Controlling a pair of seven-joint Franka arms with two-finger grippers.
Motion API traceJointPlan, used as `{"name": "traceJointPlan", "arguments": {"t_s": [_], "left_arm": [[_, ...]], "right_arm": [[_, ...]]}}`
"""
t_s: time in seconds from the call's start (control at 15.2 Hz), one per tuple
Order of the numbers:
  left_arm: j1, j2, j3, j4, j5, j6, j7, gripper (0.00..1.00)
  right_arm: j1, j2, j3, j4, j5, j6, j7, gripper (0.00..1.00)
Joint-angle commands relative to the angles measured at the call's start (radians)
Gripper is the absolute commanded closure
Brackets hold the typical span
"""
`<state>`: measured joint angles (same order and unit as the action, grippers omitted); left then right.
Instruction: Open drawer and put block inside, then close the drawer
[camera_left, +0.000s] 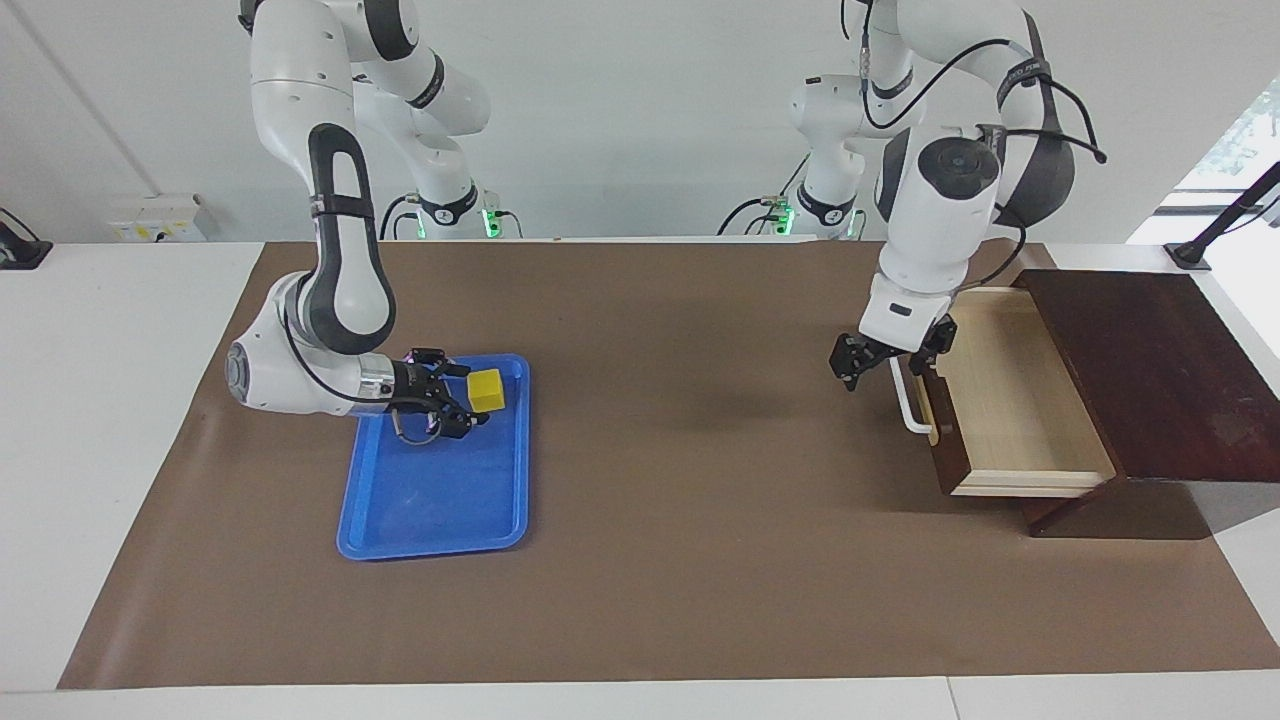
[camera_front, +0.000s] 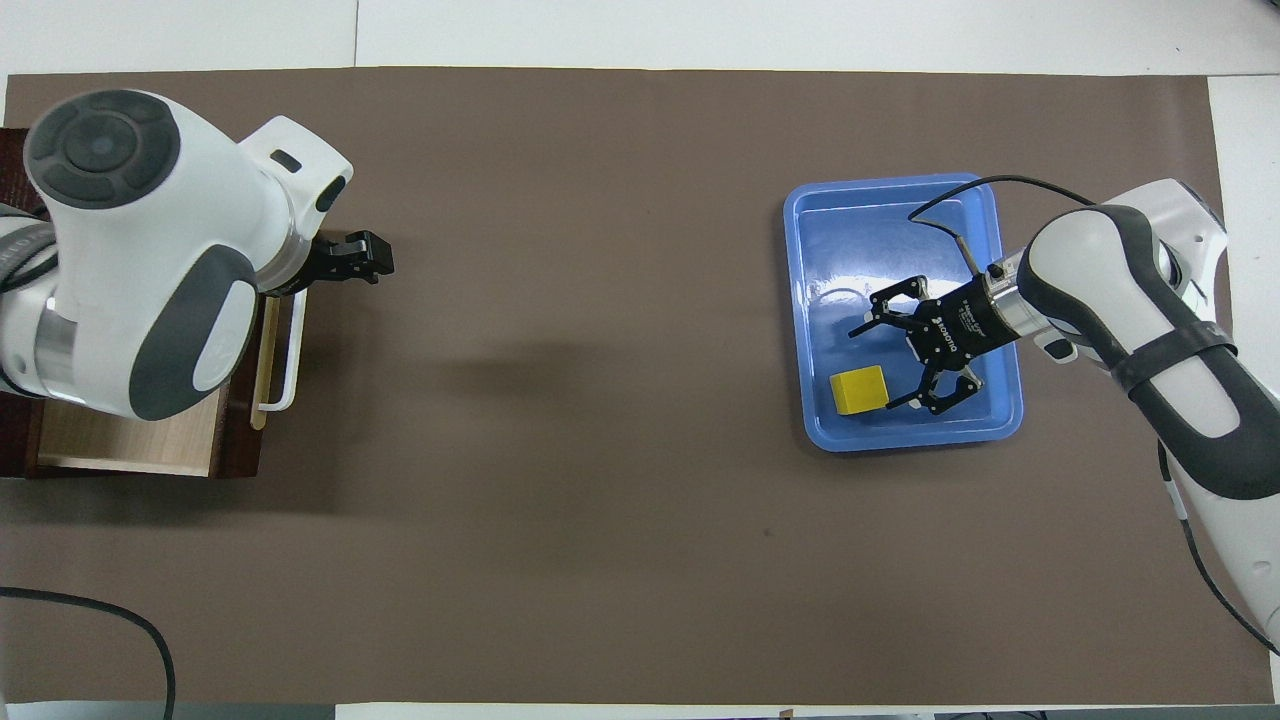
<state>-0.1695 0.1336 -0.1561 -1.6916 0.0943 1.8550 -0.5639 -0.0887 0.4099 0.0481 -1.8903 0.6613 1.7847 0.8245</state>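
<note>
Reaching for the block

Spreading its fingers wide, the right gripper (camera_left: 462, 400) hangs low in the blue tray (camera_left: 420, 520), just beside the yellow block (camera_left: 487, 390). The left gripper (camera_left: 890, 362), fingers also apart, hovers by the open drawer (camera_left: 1010, 400) handle (camera_left: 912, 405).

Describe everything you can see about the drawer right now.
The drawer is pulled open from its dark wooden box at the left arm's end of the table. Dark brown front, tan strip, white bar handle, pale wood interior with nothing showing inside. The left gripper hangs over the handle.
</note>
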Motion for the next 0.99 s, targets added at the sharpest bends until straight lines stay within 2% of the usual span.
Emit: {"name": "traceJointPlan", "arguments": {"t_s": [0.0, 0.13, 0.26, 0.39, 0.66, 0.92], "left_arm": [[-0.042, -0.075, 0.01, -0.002, -0.091, -0.059, -0.263, 0.0], [-0.108, -0.092, 0.012, -0.01, -0.093, -0.088, -0.521, 0.0], [-0.165, -0.097, 0.013, -0.025, -0.093, -0.06, -0.806, 0.0], [-0.166, -0.1, 0.012, -0.042, -0.093, -0.01, -0.988, 0.0], [-0.163, -0.144, 0.012, -0.157, -0.093, 0.046, -1.054, 0.0], [-0.174, -0.127, 0.01, -0.175, -0.093, 0.072, -1.14, 0.0]], "right_arm": [[-0.003, -0.003, 0.003, -0.02, 0.021, 0.012, -0.024, 0.0], [-0.009, -0.005, 0.003, -0.013, 0.021, -0.011, -0.019, 0.0], [-0.037, -0.006, -0.001, 0.005, 0.029, -0.077, 0.007, 0.0], [-0.074, -0.006, -0.001, 0.01, 0.049, -0.108, 0.034, 0.0], [-0.079, -0.008, -0.028, 0.005, 0.083, -0.114, 0.041, 0.0], [-0.089, -0.013, -0.034, -0.013, 0.101, -0.082, 0.024, 0.0]]}}
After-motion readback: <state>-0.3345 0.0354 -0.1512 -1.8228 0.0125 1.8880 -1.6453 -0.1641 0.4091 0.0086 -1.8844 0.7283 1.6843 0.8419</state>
